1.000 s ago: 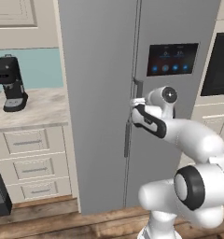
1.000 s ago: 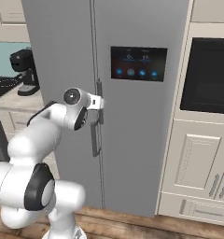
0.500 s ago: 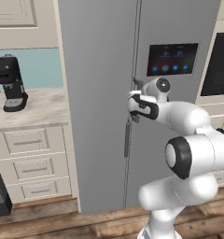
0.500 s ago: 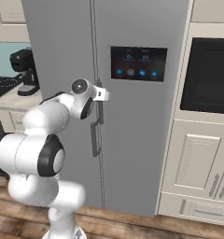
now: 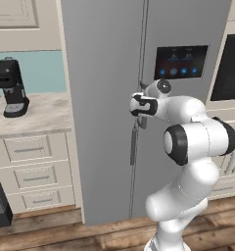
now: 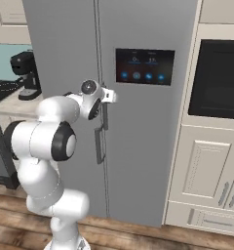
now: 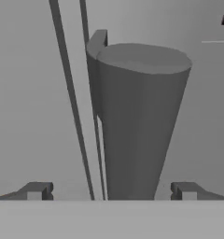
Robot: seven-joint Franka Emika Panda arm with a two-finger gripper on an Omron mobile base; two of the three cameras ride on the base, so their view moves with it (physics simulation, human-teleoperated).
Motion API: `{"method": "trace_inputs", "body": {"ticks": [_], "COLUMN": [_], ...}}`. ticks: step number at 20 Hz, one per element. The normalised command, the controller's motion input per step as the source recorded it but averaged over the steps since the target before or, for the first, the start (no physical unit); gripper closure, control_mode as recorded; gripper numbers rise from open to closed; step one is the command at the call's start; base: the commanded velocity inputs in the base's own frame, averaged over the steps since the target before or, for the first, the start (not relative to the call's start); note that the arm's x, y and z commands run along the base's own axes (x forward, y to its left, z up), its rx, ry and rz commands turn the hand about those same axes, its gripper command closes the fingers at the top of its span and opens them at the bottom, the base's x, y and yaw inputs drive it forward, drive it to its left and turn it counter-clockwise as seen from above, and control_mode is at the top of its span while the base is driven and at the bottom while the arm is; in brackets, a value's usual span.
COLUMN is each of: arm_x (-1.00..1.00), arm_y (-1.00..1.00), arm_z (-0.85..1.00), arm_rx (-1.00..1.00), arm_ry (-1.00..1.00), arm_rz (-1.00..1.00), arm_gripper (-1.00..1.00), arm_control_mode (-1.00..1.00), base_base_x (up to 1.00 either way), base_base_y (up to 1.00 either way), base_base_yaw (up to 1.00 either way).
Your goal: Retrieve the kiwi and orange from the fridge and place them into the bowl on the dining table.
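Observation:
The grey two-door fridge (image 5: 100, 98) (image 6: 65, 49) stands shut in front of me. My gripper (image 5: 139, 105) (image 6: 108, 96) is up against its centre seam, at the top of the long vertical handles (image 5: 133, 147) (image 6: 98, 146). In the hand view the gripper (image 7: 111, 191) is open, and a thick grey handle (image 7: 137, 121) rises between the two fingertips (image 7: 39, 191) with room on each side. The door seam runs just left of that handle. The kiwi, the orange, the bowl and the dining table are out of view.
A black coffee machine (image 5: 11, 88) stands on the marble counter (image 5: 41, 115) left of the fridge, over cream drawers (image 5: 34, 171). A dark wall oven (image 6: 219, 80) and cream cabinets (image 6: 206, 180) lie to the right. The right door carries a dark touch panel (image 5: 180, 62).
The arm has folded in and pushed the hand up and toward the fridge seam, bringing the open jaws around the handle. The fridge doors stay shut.

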Motion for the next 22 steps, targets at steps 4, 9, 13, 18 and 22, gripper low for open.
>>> {"method": "trace_inputs", "body": {"ticks": [4,9,13,18,22], "arm_x": [0.54,0.65,0.65,0.20,-0.51], "arm_y": [-0.18,-0.22,-0.08,0.00,-0.16], "arm_z": [-0.24,-0.43,-0.49,0.00,0.00], "arm_rx": [0.00,0.00,0.00,0.00,0.00], "arm_ry": [0.06,0.00,-0.06,0.00,0.01], "arm_rz": [0.00,0.00,0.02,0.00,0.06], "arm_gripper": [-1.00,-1.00,-1.00,1.00,1.00], "arm_control_mode": [-1.00,-1.00,-1.00,-1.00,-1.00], "base_base_x": [0.00,0.00,0.00,0.00,0.00], "base_base_y": [0.00,0.00,0.00,0.00,0.00], "base_base_yaw": [0.00,0.00,0.00,0.00,0.00]}}
